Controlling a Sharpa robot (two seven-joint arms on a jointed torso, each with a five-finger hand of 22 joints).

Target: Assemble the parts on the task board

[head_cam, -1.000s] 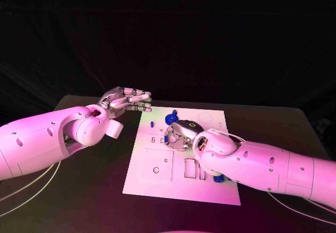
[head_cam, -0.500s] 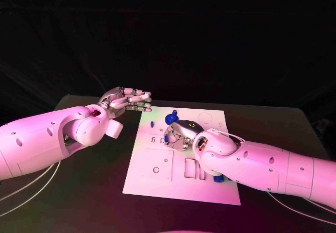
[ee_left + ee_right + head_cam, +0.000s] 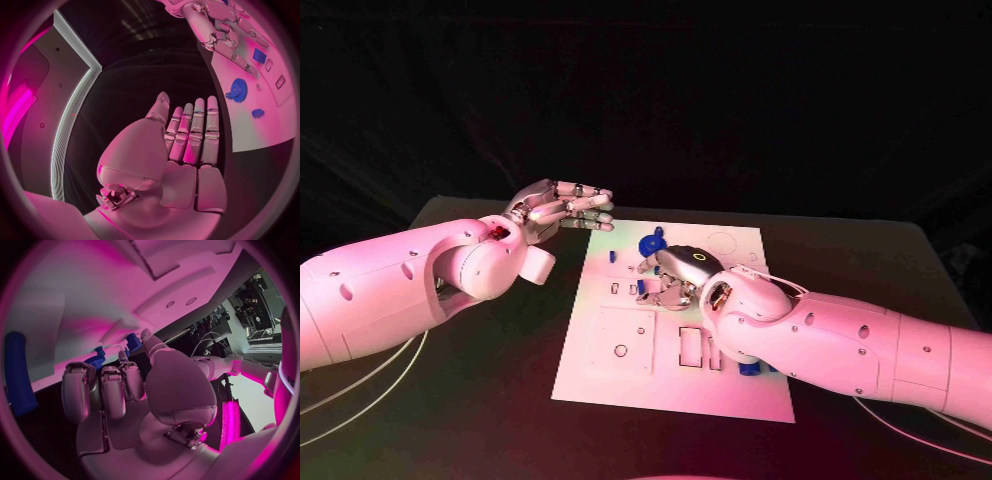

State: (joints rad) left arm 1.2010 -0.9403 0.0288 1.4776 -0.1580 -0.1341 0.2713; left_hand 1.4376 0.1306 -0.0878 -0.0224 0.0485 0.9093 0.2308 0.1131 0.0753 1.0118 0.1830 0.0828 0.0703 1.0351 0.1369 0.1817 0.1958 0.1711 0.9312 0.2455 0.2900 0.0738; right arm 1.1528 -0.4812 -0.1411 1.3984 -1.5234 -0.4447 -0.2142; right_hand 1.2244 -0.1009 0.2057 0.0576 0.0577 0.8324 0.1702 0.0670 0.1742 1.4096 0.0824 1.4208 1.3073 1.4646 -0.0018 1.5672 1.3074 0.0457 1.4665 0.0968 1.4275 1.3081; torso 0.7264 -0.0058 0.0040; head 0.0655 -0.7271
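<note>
The white task board [image 3: 625, 375] lies in the middle of the table. My right hand [image 3: 668, 280] is low over its upper middle, fingers [image 3: 103, 390] curled down toward the board [image 3: 94, 295]. Blue pieces [image 3: 131, 341] show just past its thumb tip; whether it pinches one I cannot tell. A blue gear [image 3: 653, 243] [image 3: 238, 90] sits on the board just beyond that hand. My left hand [image 3: 567, 208] hovers off the board's far left corner, its fingers [image 3: 194, 135] straight, side by side and holding nothing.
A long blue part [image 3: 751, 368] [image 3: 15, 372] lies by the board's right side, partly under my right forearm. A small blue piece [image 3: 257, 113] and a blue square [image 3: 259, 55] sit on the board [image 3: 250, 130]. Black table [image 3: 473, 400] surrounds the board.
My right hand has shifted slightly toward me and the right over the board. The left hand has stayed where it was.
</note>
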